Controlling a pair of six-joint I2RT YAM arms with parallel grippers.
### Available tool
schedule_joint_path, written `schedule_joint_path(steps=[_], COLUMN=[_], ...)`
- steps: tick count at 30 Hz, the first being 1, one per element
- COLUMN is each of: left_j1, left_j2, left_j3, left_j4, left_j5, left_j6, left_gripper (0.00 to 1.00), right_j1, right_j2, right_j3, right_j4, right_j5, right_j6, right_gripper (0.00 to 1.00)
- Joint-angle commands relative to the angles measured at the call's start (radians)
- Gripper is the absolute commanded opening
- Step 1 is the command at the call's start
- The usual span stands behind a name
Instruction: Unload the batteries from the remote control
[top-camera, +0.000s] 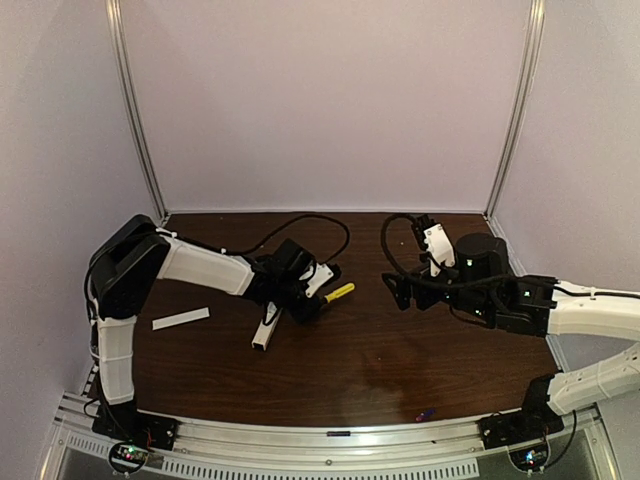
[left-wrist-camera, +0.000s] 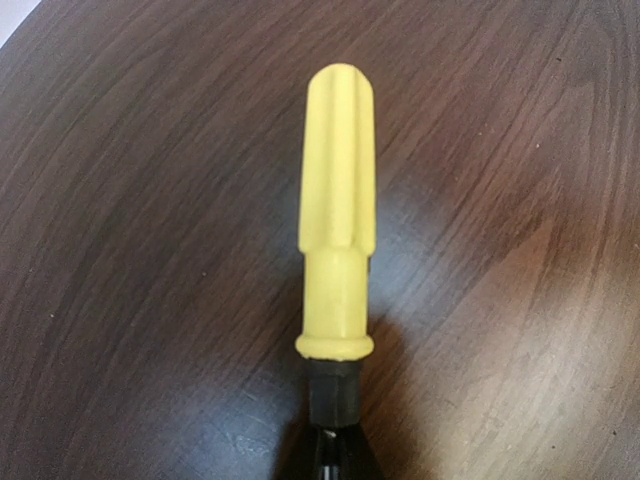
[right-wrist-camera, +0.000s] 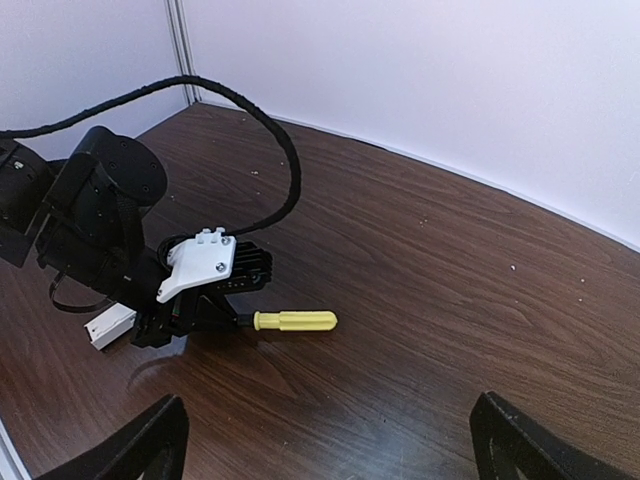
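Observation:
The white remote control (top-camera: 264, 336) lies on the dark wooden table, its far end under my left arm; one end of the remote control (right-wrist-camera: 108, 327) shows in the right wrist view. A small blue-purple battery (top-camera: 425, 413) rests near the table's front edge. My left gripper (top-camera: 316, 301) (left-wrist-camera: 335, 458) (right-wrist-camera: 222, 318) is shut on the black shaft of a yellow-handled screwdriver (top-camera: 340, 292) (left-wrist-camera: 338, 220) (right-wrist-camera: 294, 321), which lies low over the table with its handle pointing right. My right gripper (top-camera: 396, 291) (right-wrist-camera: 340, 450) stands open to the right of the handle, holding nothing.
A thin flat white strip (top-camera: 181, 319), the cover, lies at the left of the table. Black cables (top-camera: 300, 225) loop over the back of the table. White walls and metal posts (top-camera: 135, 110) enclose the table on three sides.

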Motion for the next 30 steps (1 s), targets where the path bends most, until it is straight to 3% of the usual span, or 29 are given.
schedule_joint_path(steps=[1, 13, 25, 30], left_j1=[0.007, 0.008, 0.007, 0.008], left_j2=[0.020, -0.056, -0.203, -0.276], left_j3=[0.018, -0.002, -0.022, -0.057], left_j4=[0.000, 0.020, 0.035, 0.056], left_j5=[-0.002, 0.008, -0.006, -0.074], left_j6=[-0.009, -0.010, -0.051, -0.052], left_gripper=[0.10, 0.28, 0.30, 0.30], right_j1=[-0.007, -0.008, -0.008, -0.008], right_j2=[0.009, -0.005, -0.016, 0.004], right_j3=[0.008, 0.003, 0.016, 0.047], right_j4=[0.007, 0.000, -0.008, -0.035], right_j5=[0.004, 0.004, -0.007, -0.014], right_j6=[0.011, 0.021, 0.022, 0.025], right_gripper=[1.00, 1.00, 1.00, 1.00])
